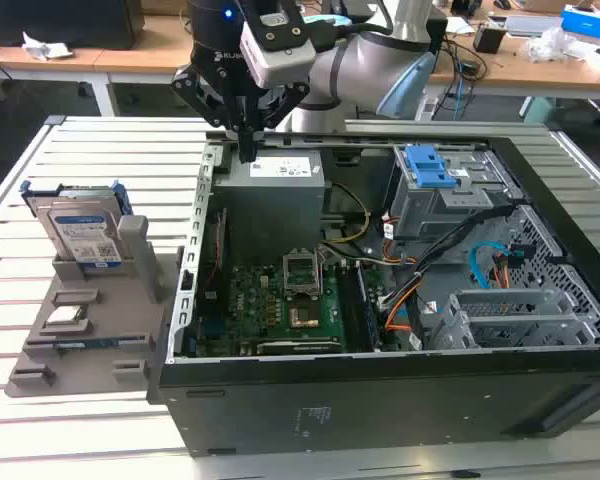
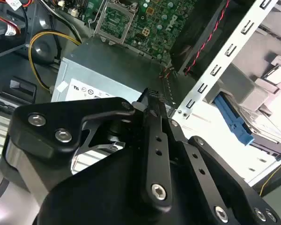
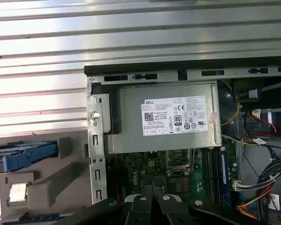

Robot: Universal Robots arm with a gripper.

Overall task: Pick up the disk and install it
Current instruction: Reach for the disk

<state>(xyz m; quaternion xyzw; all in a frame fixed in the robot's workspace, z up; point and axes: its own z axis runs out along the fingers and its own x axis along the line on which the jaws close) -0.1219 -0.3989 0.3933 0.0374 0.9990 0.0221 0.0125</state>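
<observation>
**Gripper hangs over power supply; disk stands apart in its holder**

Exterior view: The gripper point(image 1: 246, 150) hangs empty with its fingers pressed together. Its tips are just above the rear edge of the power supply point(image 1: 275, 172) in the open case point(image 1: 380, 400). The disk point(image 1: 80, 228) stands upright in a grey holder point(image 1: 100, 330) on the slatted table point(image 1: 80, 150). It is well apart from the gripper, outside the case wall toward the exterior view's left. A small chip point(image 1: 68, 318) lies in the same holder, farther from the gripper than the disk. On the gripper's other side, inside the case, sits the cage point(image 1: 435, 185) with its blue latch.

Second wrist view: The black fingers point(image 2: 152, 140) meet at the gripper's point(image 2: 150, 96) tip with nothing pinched between them. The power supply's point(image 2: 107, 75) labelled face lies directly beneath, and the motherboard point(image 2: 145, 23) is beyond it. The disk's point(image 2: 234, 122) blue bracket shows past the slotted case rail, off to the gripper's side.

First wrist view: The gripper point(image 3: 152, 204) appears only as dark finger bases, so its tips are hard to make out here. The power supply point(image 3: 168, 117) lies ahead of it. The disk point(image 3: 30, 154) and the chip point(image 3: 18, 193) sit outside the case wall.
</observation>
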